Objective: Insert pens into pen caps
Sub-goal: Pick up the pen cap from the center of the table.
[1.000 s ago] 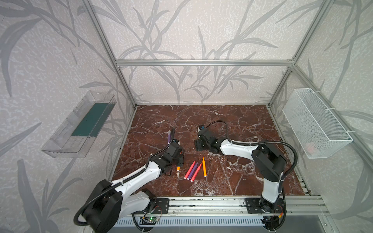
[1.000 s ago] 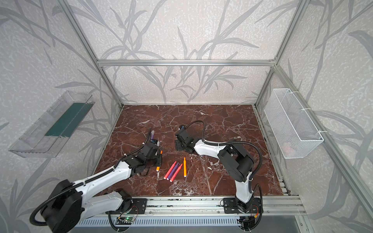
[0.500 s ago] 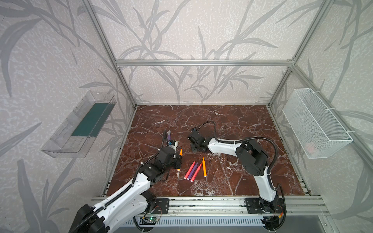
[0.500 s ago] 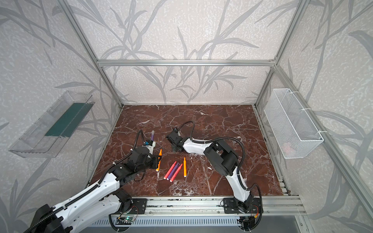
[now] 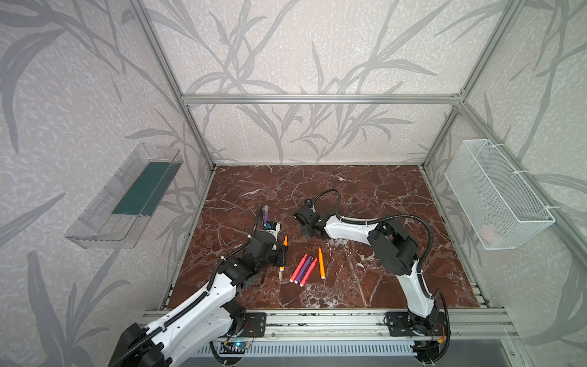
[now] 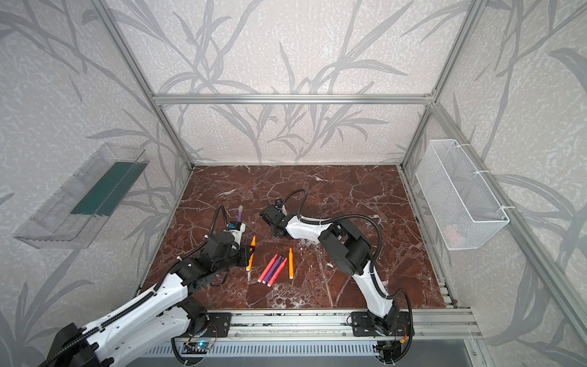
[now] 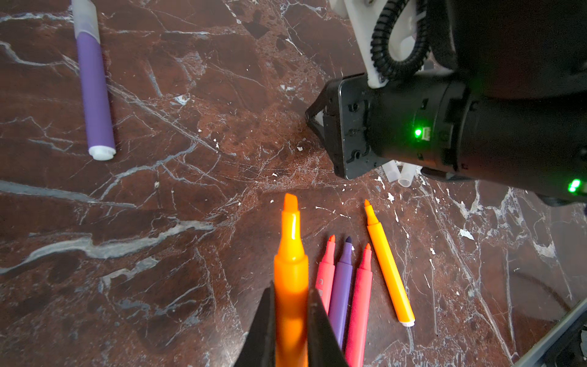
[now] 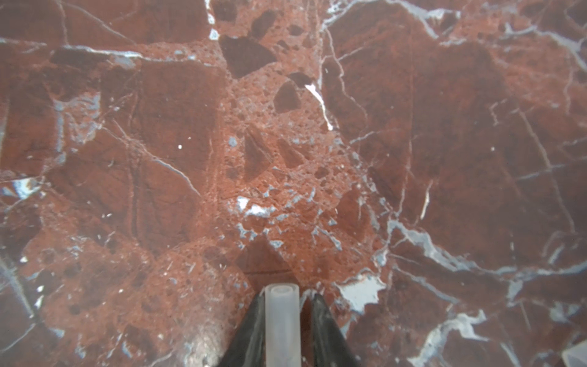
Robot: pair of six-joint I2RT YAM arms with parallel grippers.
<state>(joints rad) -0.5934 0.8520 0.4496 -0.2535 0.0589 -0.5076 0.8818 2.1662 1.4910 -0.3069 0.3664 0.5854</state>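
My left gripper (image 7: 290, 294) is shut on an orange pen (image 7: 290, 254), its bare tip pointing away from the wrist; the same pen (image 5: 283, 251) shows in both top views. My right gripper (image 8: 287, 297) has a translucent pen cap (image 8: 282, 324) between its fingers. One finger lies against the cap and a narrow gap shows on the other side. It hangs low over the table (image 5: 305, 234). A purple pen (image 7: 93, 92) with a cap on it lies apart. Two pink pens (image 7: 360, 302), a purple one (image 7: 342, 279) and an orange one (image 7: 387, 263) lie together.
Loose caps (image 7: 401, 173) lie beside the right arm, one more (image 8: 575, 357) close to the right gripper. A clear tray (image 5: 127, 203) hangs on the left wall, a wire basket (image 5: 495, 197) on the right wall. An aluminium rail (image 5: 317, 321) edges the front.
The right gripper has swung a little left toward the left arm and its jaws have narrowed round the cap. The left arm has drawn back slightly, still holding the orange pen.
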